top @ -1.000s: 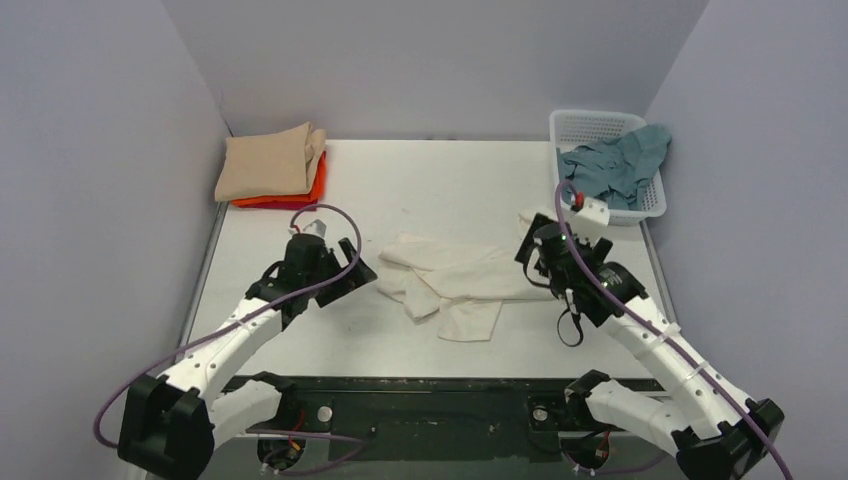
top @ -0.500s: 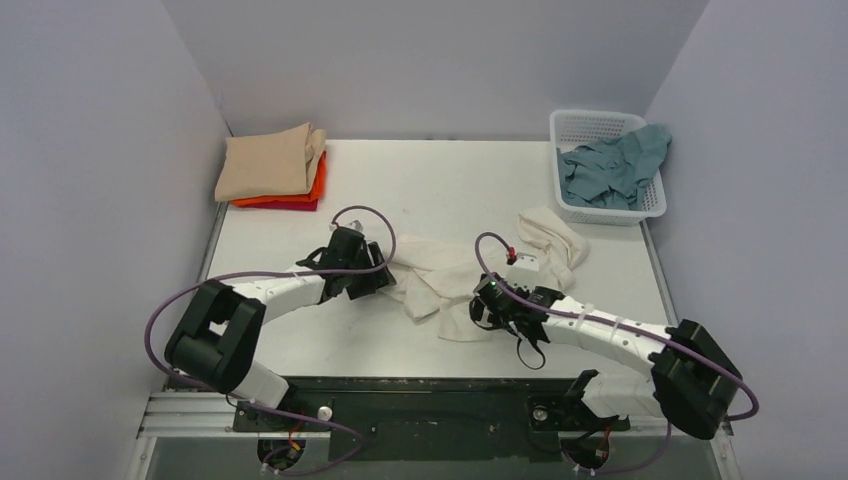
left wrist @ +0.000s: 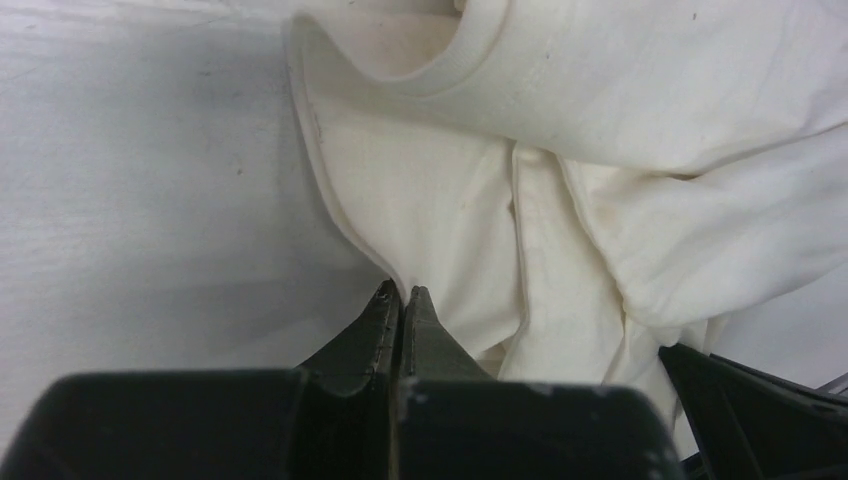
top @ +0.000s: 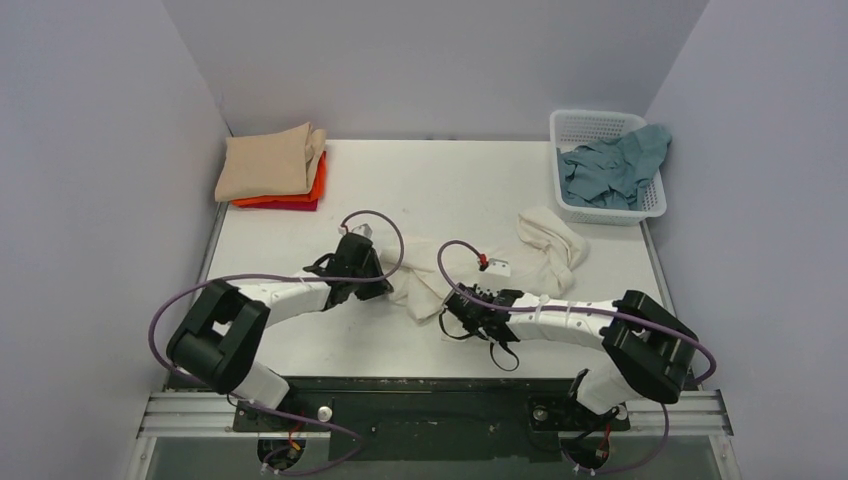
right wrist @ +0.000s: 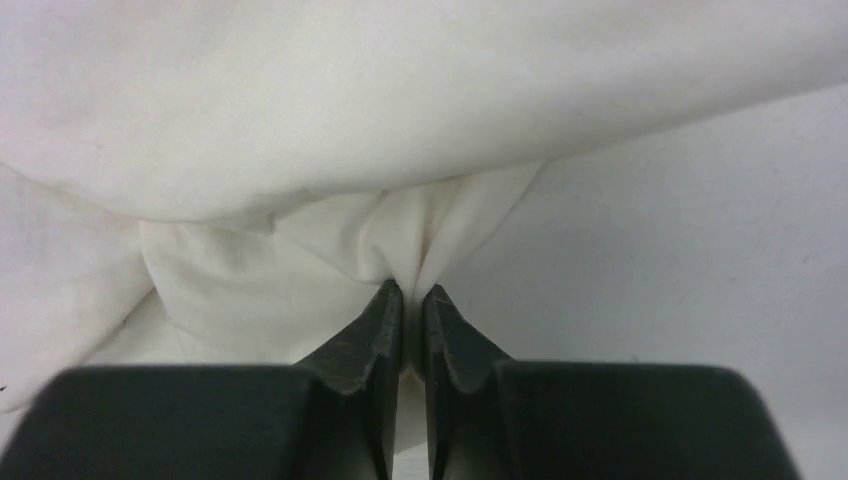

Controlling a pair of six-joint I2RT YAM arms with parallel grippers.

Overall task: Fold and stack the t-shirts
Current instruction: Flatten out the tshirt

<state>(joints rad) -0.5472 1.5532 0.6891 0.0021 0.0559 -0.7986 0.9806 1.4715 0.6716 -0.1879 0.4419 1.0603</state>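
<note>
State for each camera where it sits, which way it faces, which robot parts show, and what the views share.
Top external: above and behind the arm bases, looking down across the table; both arms whole, folded stack far left, basket far right.
Left wrist: on the left arm, looking along the left gripper, shut on the cream t-shirt at its hem.
Right wrist: on the right arm, looking along the right gripper, shut on a fold of it.
Shared: all three show that shirt on the table.
</note>
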